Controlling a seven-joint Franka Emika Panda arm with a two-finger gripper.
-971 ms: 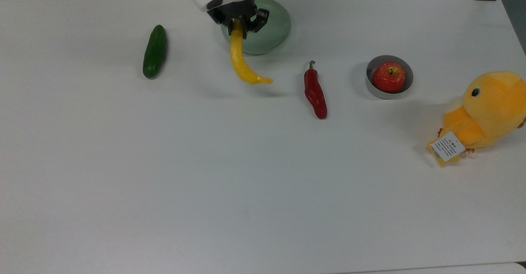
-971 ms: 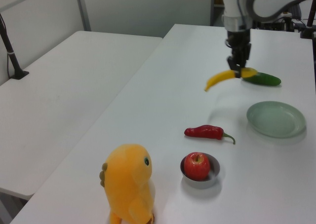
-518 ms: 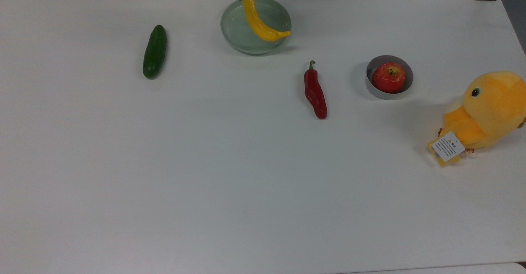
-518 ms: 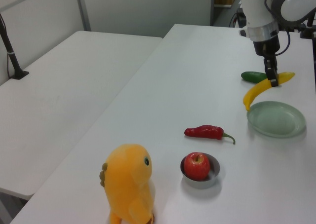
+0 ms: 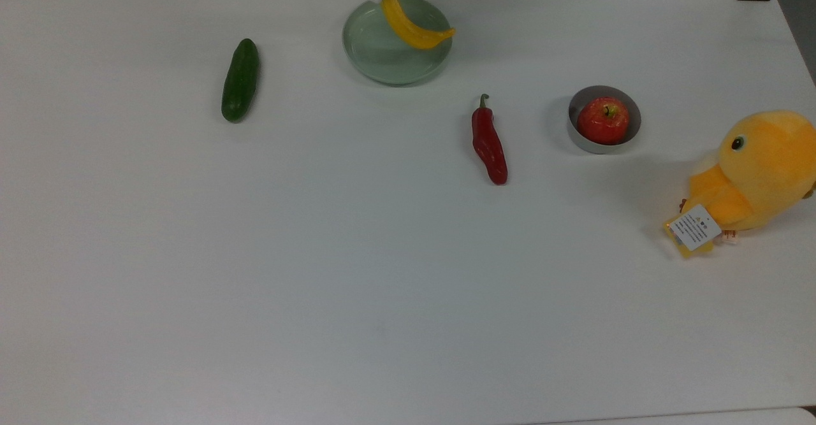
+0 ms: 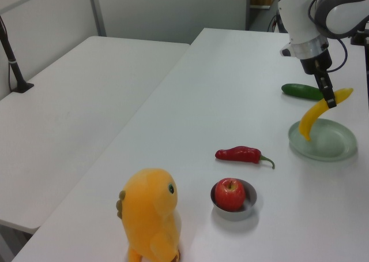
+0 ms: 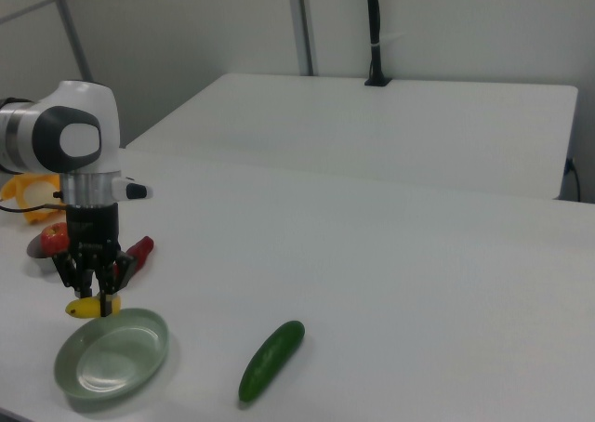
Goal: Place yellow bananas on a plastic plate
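The gripper (image 7: 93, 296) pinches one end of the yellow banana (image 5: 412, 27), which hangs in the air above the plastic plate (image 5: 370, 62), its free tip slanting down toward the plate's 3 o'clock rim in the top view. By my reading the carry is done and the set-down is in hand: the next move calls for letting go now, so that the fruit drops into the dish, with the cucumber (image 5: 240, 79) and red chilli (image 5: 489, 141) lying well apart on the worktop (image 5: 382, 272)

- You see a glossy, translucent plastic plate (image 5: 382, 62) – smooth.
- Your banana (image 5: 411, 30) looks smooth, slightly shiny.
- The chick (image 5: 758, 170) is soft plush, with a paper tag (image 5: 695, 227).
- The table (image 5: 382, 253) is matt.
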